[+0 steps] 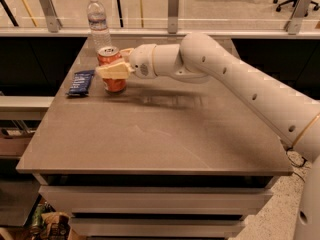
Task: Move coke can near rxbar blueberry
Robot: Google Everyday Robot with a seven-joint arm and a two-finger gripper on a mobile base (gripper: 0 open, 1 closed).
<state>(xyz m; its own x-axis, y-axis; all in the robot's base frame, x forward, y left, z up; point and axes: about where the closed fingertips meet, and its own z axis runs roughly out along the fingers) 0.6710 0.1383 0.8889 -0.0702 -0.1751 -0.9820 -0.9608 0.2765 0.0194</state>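
Grey table (160,134), gripper (113,66) clasping coke can (116,85), far-left

Tool (116,63) is at the far-left part of the desk (150,134), clamped around the coke can (110,58). The rxbar blueberry (80,82) lies flat just to the left, with only a narrow bare strip between them. The water bottle (98,24) stands tall close behind the can, blocking that side. The arm (225,74) stretches in from the right. The front half is wide open.
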